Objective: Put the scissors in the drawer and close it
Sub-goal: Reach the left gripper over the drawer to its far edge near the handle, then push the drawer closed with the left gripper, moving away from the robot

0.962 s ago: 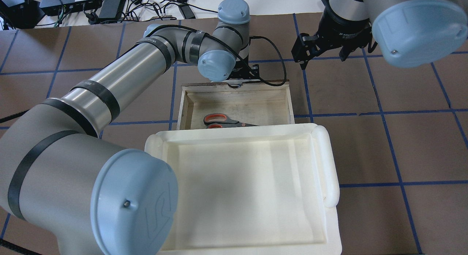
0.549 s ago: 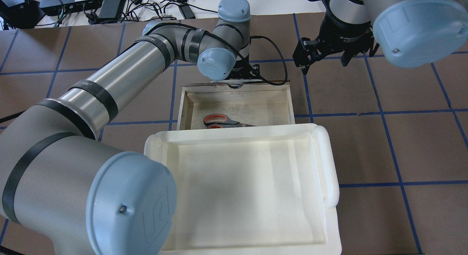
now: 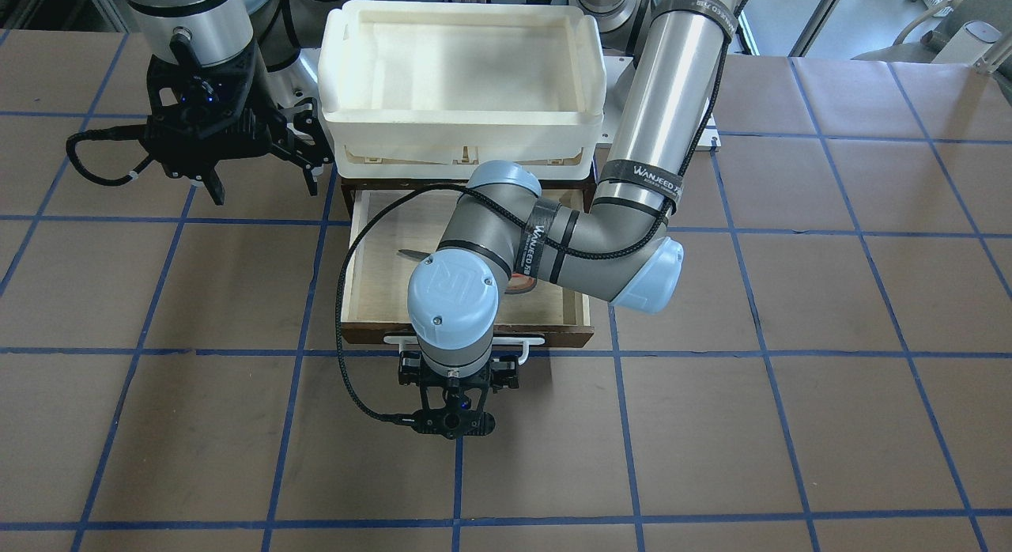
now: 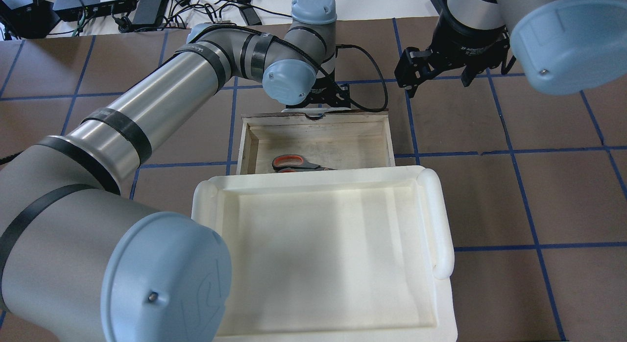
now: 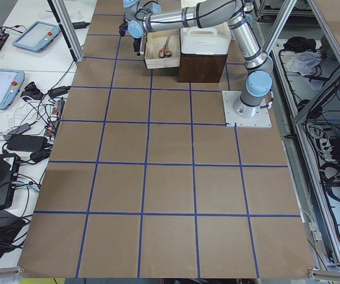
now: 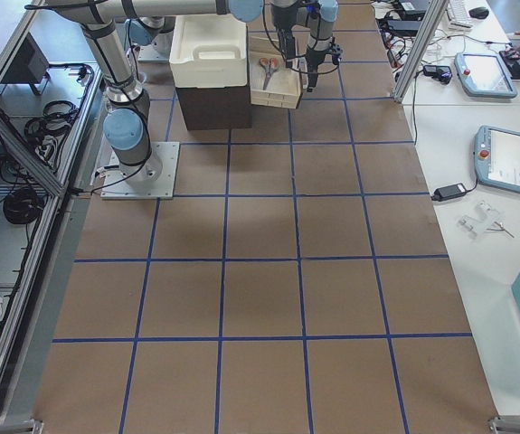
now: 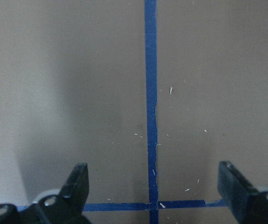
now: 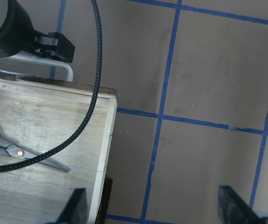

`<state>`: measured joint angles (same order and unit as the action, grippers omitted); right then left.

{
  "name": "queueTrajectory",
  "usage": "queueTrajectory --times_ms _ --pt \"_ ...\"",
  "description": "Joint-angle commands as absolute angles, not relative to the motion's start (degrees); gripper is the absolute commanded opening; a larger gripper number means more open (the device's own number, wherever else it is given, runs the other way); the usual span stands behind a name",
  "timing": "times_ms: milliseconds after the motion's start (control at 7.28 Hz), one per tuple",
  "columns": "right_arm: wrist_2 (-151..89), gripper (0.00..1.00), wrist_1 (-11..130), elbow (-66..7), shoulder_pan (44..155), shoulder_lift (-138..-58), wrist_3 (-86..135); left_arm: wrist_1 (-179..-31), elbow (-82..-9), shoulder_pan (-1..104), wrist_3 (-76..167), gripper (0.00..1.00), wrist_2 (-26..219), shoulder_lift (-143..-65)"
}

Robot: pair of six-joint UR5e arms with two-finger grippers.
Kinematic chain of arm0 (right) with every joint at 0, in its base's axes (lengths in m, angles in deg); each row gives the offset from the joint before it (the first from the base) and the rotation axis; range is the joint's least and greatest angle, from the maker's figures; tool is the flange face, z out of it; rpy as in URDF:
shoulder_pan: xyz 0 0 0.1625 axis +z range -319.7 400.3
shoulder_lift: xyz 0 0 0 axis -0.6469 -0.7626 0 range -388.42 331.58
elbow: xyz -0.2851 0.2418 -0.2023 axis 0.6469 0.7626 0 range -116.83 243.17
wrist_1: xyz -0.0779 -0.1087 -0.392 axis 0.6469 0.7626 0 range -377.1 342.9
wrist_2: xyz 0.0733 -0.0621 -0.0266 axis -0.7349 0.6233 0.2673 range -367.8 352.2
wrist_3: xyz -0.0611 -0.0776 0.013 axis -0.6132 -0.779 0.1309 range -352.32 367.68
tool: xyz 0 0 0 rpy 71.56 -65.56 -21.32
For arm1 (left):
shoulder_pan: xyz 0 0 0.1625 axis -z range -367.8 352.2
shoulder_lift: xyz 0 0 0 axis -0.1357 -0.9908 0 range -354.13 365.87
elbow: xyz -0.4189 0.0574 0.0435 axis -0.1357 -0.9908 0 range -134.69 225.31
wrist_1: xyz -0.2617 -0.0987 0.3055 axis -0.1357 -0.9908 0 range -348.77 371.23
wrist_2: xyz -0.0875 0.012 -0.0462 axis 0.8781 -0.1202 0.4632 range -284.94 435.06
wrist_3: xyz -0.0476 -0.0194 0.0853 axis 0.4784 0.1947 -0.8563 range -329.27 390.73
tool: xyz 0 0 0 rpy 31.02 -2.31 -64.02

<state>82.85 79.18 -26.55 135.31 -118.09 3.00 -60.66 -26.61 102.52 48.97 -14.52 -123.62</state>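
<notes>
The drawer (image 4: 390,136) stands open below the white bin, pale inside, with a dark front (image 3: 557,336) and a white handle (image 3: 531,342). The scissors (image 4: 293,161) lie flat in it, partly under the bin's edge. They also show in the right wrist view (image 8: 29,155). My left gripper (image 3: 455,374) is open, pointing down just outside the drawer front, against the handle. Its wrist view shows only bare table between the fingers (image 7: 78,179). My right gripper (image 4: 437,82) is open and empty, hovering above the table beside the drawer's far right corner (image 8: 110,100).
A white plastic bin (image 4: 441,219) sits on the dark cabinet and overhangs the drawer's back part. The left wrist's black cable (image 8: 95,70) loops over the drawer. Cables and power bricks (image 4: 147,6) lie past the table's far edge.
The drawer has slid slightly inward under the bin, hiding more of the scissors. The left arm moved with it at the handle. The right gripper shifted slightly to the right.
</notes>
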Motion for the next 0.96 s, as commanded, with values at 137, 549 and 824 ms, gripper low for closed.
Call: queueTrajectory --times_ms 137,549,824 --pt "82.46 1.00 78.80 -26.56 134.96 -118.15 2.93 -63.20 -27.03 102.59 49.27 1.00 -14.41 -121.93" --pt "82.46 1.00 78.71 -26.56 134.52 -118.42 2.94 -66.11 -27.29 102.68 49.27 1.00 -14.41 -120.87" --pt "82.46 1.00 78.53 -26.56 134.52 -118.50 2.94 -66.99 -27.47 102.86 49.27 1.00 -14.50 -120.61"
